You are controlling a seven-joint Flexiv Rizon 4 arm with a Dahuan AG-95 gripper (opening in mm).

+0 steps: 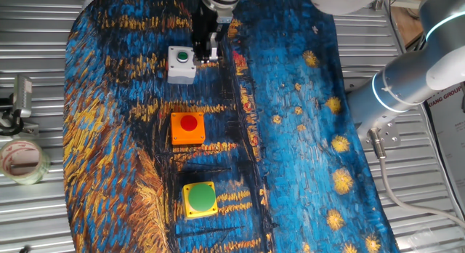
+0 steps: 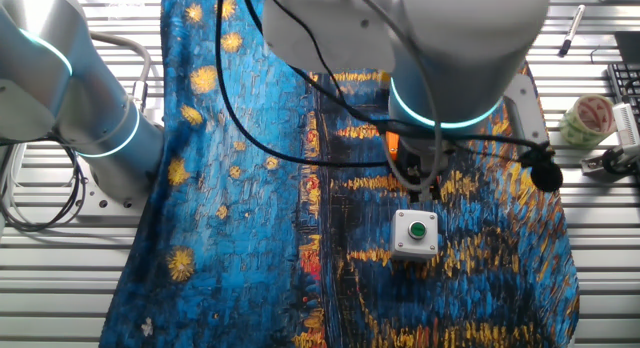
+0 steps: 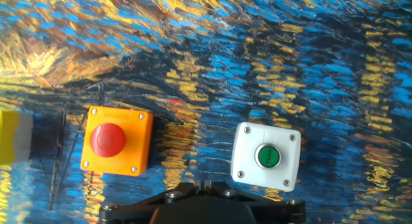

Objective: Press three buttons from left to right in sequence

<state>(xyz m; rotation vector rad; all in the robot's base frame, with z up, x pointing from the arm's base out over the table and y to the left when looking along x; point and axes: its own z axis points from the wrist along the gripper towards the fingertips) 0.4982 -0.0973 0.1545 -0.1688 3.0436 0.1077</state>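
Note:
Three button boxes lie in a row on the painted cloth. In one fixed view the white-grey box with a small green button (image 1: 181,62) is farthest. The orange box with a red button (image 1: 187,127) is in the middle, and the yellow box with a large green button (image 1: 200,198) is nearest. My gripper (image 1: 206,52) hangs just right of the white box, not over its button. In the hand view the fingertips of my gripper (image 3: 203,184) meet, shut on nothing. There the orange box (image 3: 117,141) is left, the white box (image 3: 266,156) right, and the yellow box (image 3: 11,138) at the left edge.
The starry-night cloth (image 1: 290,137) covers a slatted metal table (image 1: 29,35). A tape roll (image 1: 22,160) and a clamp (image 1: 18,100) lie left of the cloth. In the other fixed view my arm (image 2: 440,48) hides most of the orange box (image 2: 393,143) behind the white box (image 2: 416,233).

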